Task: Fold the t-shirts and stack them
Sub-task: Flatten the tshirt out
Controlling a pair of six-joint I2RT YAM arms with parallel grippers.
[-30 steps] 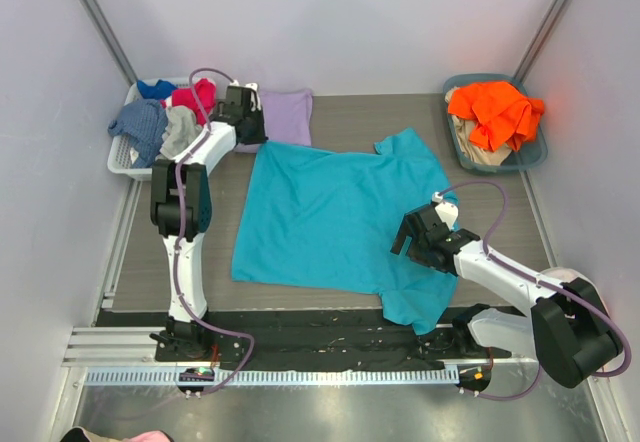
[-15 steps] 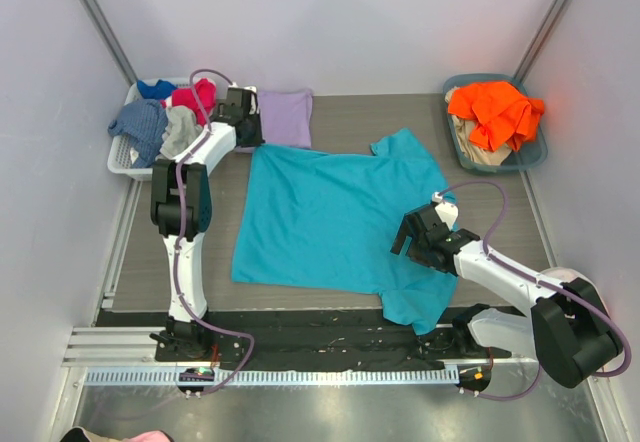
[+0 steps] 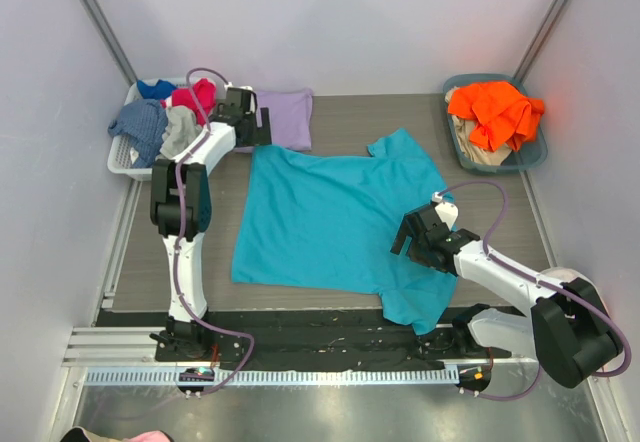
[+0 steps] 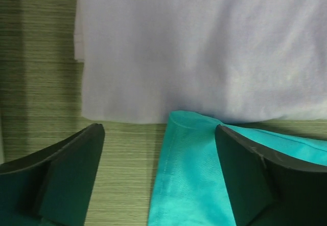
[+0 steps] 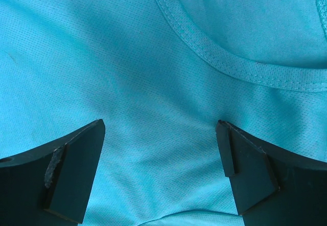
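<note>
In the middle of the tabletop (image 3: pixel 380 112), seen from the top, the teal t-shirt (image 3: pixel 320 222) lies spread open and not yet folded. The lavender t-shirt (image 3: pixel 290 117) sits folded at the far edge, toward the far left corner. Your left fingers (image 3: pixel 263 128) are there too, where the two shirts meet. Your right fingers (image 3: pixel 402 242) hang over the right side of the teal shirt. A white basket (image 3: pixel 118 165) of red, blue and grey clothes sits at the far left corner. A bin (image 3: pixel 535 157) with an orange garment (image 3: pixel 497 110) sits at the far right corner. Leave both alone.

In the left wrist view, the left fingers (image 4: pixel 61 180) are spread wide and pinch nothing. A teal corner (image 4: pixel 186 170) lies between them, touching the lavender shirt's near edge.

In the right wrist view, the right fingers (image 5: pixel 66 175) are spread wide too, just above the cloth by the neck seam (image 5: pixel 219 57).

To fold well, I think you should pull the teal shirt clear of the lavender one first. Pinch only one layer, then lift both sides together so the fold stays straight.

The right arm hides part of the teal shirt. I cannot find a neck label. I cannot tell if the teal corner lies on top of the lavender shirt. One sleeve lies on the dark strip at the near edge.
</note>
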